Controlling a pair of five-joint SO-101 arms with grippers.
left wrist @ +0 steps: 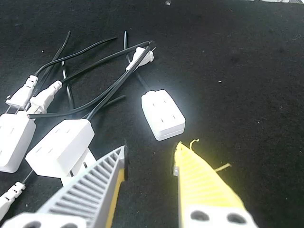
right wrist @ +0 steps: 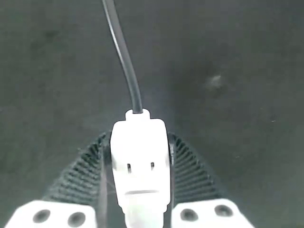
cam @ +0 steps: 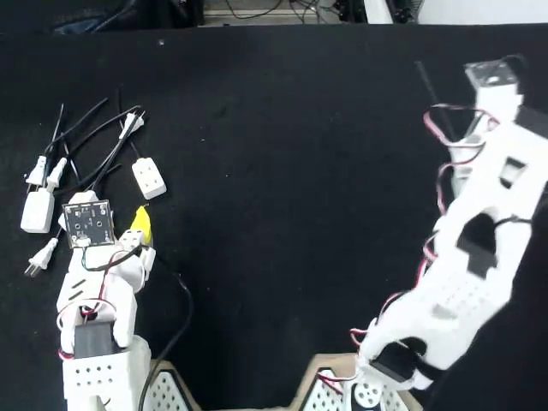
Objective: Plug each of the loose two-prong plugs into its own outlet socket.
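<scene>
Near the left side of the mat, my left gripper [left wrist: 149, 148] stands open, its grey and yellow fingers [left wrist: 190, 166] just short of a white outlet socket [left wrist: 163, 114]. Three more sockets [left wrist: 59, 146] [left wrist: 13, 137] lie beside it among black cords. Loose two-prong plugs lie around them: one [left wrist: 140, 59] beyond the near socket, two [left wrist: 21, 95] [left wrist: 45, 97] side by side, another [cam: 40, 257] near the arm. My right gripper [right wrist: 138, 142] is shut on a white outlet socket whose black cord [right wrist: 123, 57] runs away over the mat; that arm [cam: 479, 240] stands at the far right.
Black cords [left wrist: 95, 61] cross between the sockets and plugs on the left. The black mat [cam: 300, 171] is bare in the middle. Both arm bases [cam: 342, 394] sit at the near edge.
</scene>
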